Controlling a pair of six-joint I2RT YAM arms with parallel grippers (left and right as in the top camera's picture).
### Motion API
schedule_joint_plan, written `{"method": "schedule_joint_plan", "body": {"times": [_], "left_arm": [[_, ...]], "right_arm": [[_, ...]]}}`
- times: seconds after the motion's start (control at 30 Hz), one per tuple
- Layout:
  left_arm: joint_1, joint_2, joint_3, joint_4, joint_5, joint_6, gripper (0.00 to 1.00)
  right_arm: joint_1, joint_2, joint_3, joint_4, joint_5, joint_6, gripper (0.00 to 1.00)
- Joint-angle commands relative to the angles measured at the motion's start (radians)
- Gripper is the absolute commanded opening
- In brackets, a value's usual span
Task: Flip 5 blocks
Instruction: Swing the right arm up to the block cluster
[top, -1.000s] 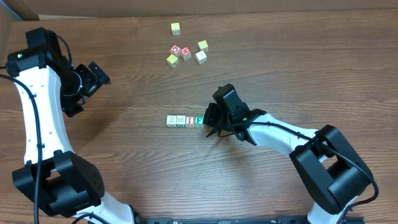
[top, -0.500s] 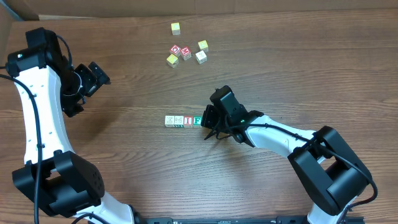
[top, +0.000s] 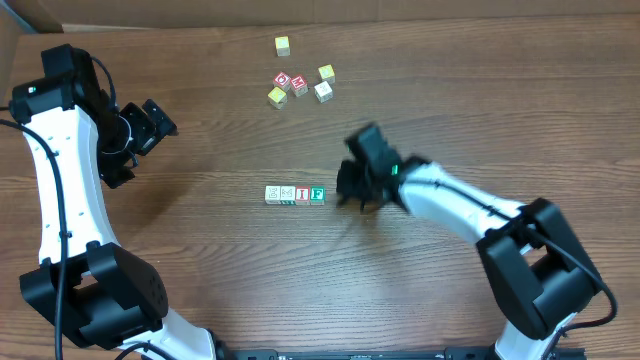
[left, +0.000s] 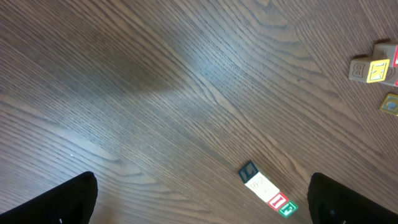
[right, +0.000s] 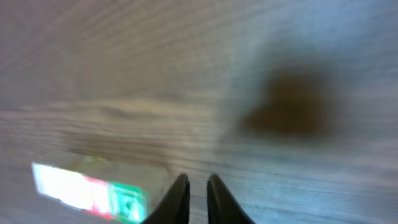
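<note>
A row of several blocks (top: 295, 194) lies mid-table, ending on the right with a red "I" block (top: 302, 194) and a green-print block (top: 317, 194). The left wrist view shows the same row (left: 264, 190) between its fingers, far below. My right gripper (top: 347, 187), blurred by motion, hovers just right of the green block and clear of it. In its wrist view the right gripper (right: 196, 186) has a narrow gap between the fingertips with nothing in it, and the green block (right: 127, 204) sits to the left. My left gripper (top: 158, 116) hangs wide open and empty at the far left.
A loose cluster of red-topped and yellow-topped cubes (top: 300, 85) sits at the back, with a single yellow cube (top: 283, 45) beyond it. Some of them show at the right edge of the left wrist view (left: 376, 68). The table's back edge (top: 300, 22) runs along the top.
My right gripper has pulled up and to the right, away from the green block, and its fingers have parted slightly. The row slid a little to the left earlier. The left arm is still.
</note>
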Motion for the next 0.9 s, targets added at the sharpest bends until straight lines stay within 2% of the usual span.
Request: {"method": "schedule_joint_plan", "body": {"times": [0.0, 0.07, 0.1, 0.17, 0.2, 0.5, 0.53, 0.6, 0.63, 0.67, 0.77, 0.87], "left_arm": [[-0.001, -0.013, 0.018, 0.003, -0.004, 0.0, 1.0], [-0.001, -0.013, 0.018, 0.003, -0.003, 0.0, 1.0], [-0.001, -0.013, 0.018, 0.003, -0.003, 0.0, 1.0], [-0.001, -0.013, 0.018, 0.003, -0.003, 0.0, 1.0], [-0.001, -0.013, 0.018, 0.003, -0.004, 0.0, 1.0], [-0.001, -0.013, 0.018, 0.003, -0.003, 0.0, 1.0], [-0.001, -0.013, 0.018, 0.003, -0.003, 0.0, 1.0], [-0.001, -0.013, 0.018, 0.003, -0.003, 0.0, 1.0], [-0.001, -0.013, 0.018, 0.003, -0.003, 0.0, 1.0], [-0.001, -0.013, 0.018, 0.003, -0.003, 0.0, 1.0], [-0.001, -0.013, 0.018, 0.003, -0.003, 0.0, 1.0], [-0.001, -0.013, 0.018, 0.003, -0.004, 0.0, 1.0]], "right_arm": [[-0.048, -0.014, 0.253, -0.134, 0.062, -0.193, 0.21], [-0.066, -0.014, 0.362, -0.218, 0.113, -0.26, 0.34], [-0.072, -0.014, 0.408, -0.236, 0.141, -0.301, 0.44], [-0.074, -0.014, 0.451, -0.214, 0.178, -0.377, 0.63], [-0.074, -0.014, 0.453, -0.186, 0.187, -0.405, 0.69], [-0.07, 0.1, 0.451, 0.005, 0.188, -0.548, 0.8], [-0.066, 0.126, 0.451, 0.026, 0.188, -0.552, 0.82], [-0.065, 0.169, 0.451, 0.054, 0.187, -0.552, 0.98], [-0.065, 0.187, 0.451, 0.061, 0.188, -0.552, 1.0], [-0.065, 0.201, 0.451, 0.068, 0.188, -0.552, 1.0], [-0.067, 0.243, 0.45, 0.121, 0.188, -0.552, 0.89], [-0.067, 0.29, 0.45, 0.201, 0.187, -0.567, 0.84]]}}
